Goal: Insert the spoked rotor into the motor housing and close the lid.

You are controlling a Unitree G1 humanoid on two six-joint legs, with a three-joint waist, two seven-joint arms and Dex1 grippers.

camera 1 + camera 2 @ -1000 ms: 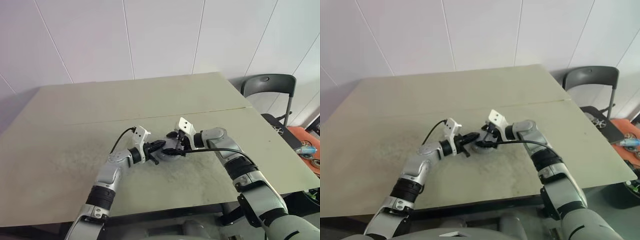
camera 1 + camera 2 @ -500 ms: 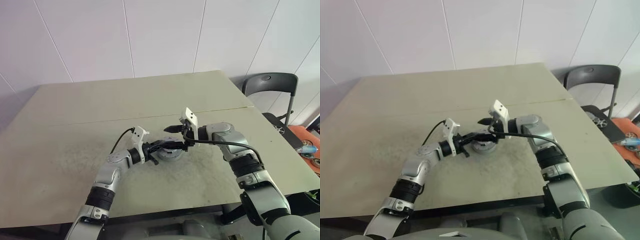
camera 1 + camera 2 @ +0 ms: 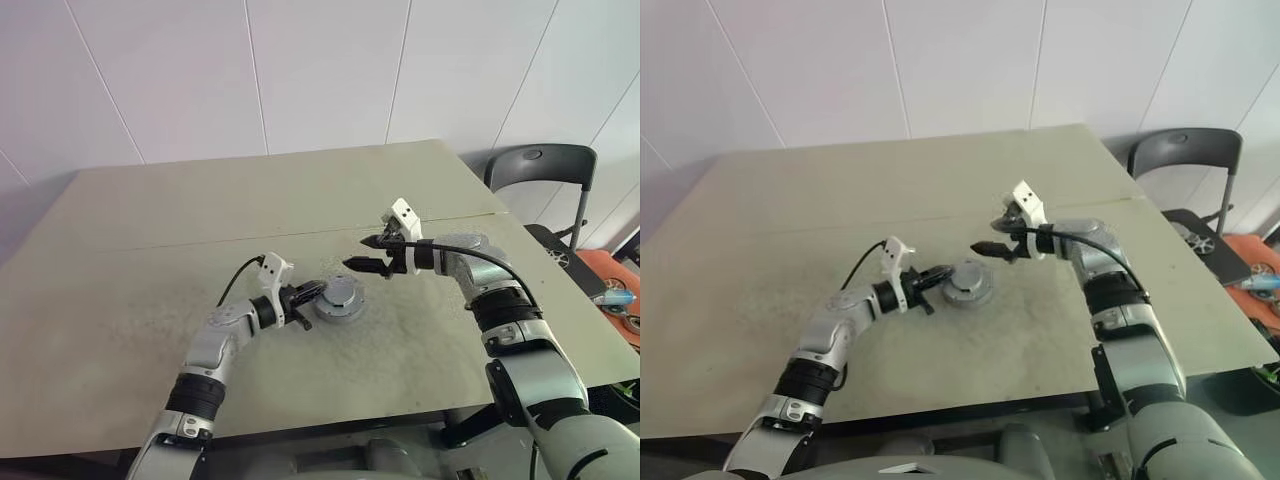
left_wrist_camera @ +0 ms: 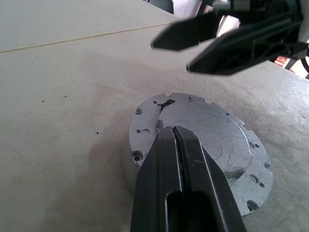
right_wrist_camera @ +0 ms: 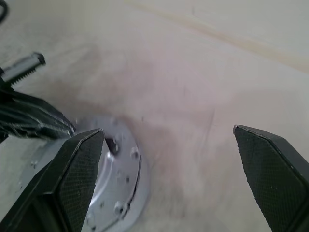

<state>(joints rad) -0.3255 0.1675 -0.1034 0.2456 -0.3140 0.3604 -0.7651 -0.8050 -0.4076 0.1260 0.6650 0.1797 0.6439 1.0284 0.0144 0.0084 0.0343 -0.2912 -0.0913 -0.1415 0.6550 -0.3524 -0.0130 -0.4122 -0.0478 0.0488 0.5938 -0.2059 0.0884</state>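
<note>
Lid (image 4: 207,140) sits capped on the motor housing (image 3: 338,312) mid-surface. My left gripper (image 3: 308,296), jaws pinched shut, presses its rim; right gripper (image 3: 366,254) hangs wide and empty. I'd press evenly so it seats flush.

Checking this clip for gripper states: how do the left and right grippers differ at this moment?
The left gripper is shut, its fingers pressed together, while the right gripper is open with its fingers wide apart. The left gripper's tips rest at the edge of the lid, low by the table; the right gripper hangs in the air beside the lid, apart from it. Neither holds anything, and both point toward the lid.
</note>
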